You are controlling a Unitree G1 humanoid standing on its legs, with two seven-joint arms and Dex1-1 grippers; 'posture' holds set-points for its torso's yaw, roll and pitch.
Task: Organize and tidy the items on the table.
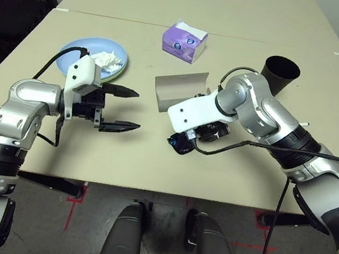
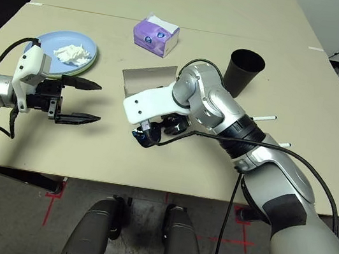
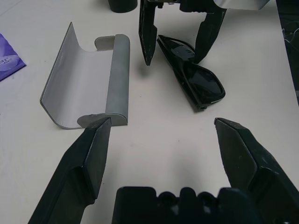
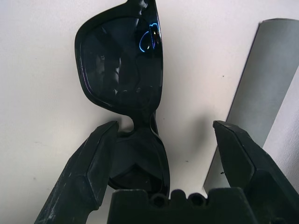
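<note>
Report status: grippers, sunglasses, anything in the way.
Left gripper open, empty, off to the side. Right gripper open, straddling the folded sunglasses on the table. Open glasses case lies just beside; nothing blocking.

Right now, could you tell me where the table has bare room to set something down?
The near strip of the table lies bare in front of both end effectors. There is also free room between the plate and the tissue box. The middle is crowded: the open case, the sunglasses and the right end effector sit close together, with the cup behind.

Folded black sunglasses lie just beside the open grey glasses case on the table.
</note>
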